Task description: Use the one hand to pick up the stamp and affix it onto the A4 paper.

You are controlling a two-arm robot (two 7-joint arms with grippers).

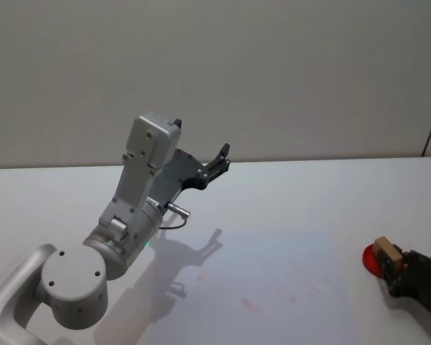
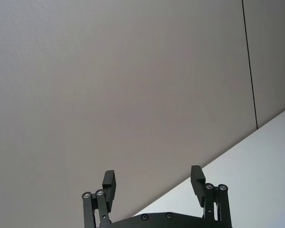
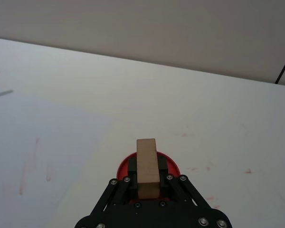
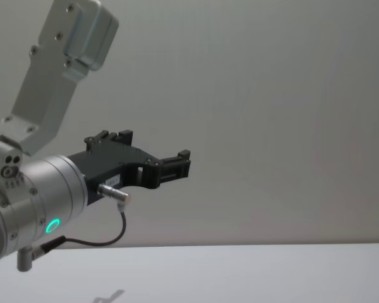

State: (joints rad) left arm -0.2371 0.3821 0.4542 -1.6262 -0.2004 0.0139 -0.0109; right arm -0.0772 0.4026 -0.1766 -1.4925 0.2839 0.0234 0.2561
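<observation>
Right gripper [image 3: 147, 167] fingers clamped narrow on stamp [image 3: 147, 151] wooden handle, round red part (base or ink pad, unclear) under it on white table [image 3: 213, 109], just right of A4 paper [image 1: 273, 284]. Left gripper [image 2: 152, 179] raised, fingers wide apart, empty.

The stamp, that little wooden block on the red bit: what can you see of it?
The stamp is a plain, light-brown block, wood by its look, standing upright on a round red part; whether that is its base or an ink pad I cannot tell. It sits on the white table, right of the A4 paper, not on it. The right gripper is shut on the block, a black finger on each side. The left gripper is raised, well away.
</observation>
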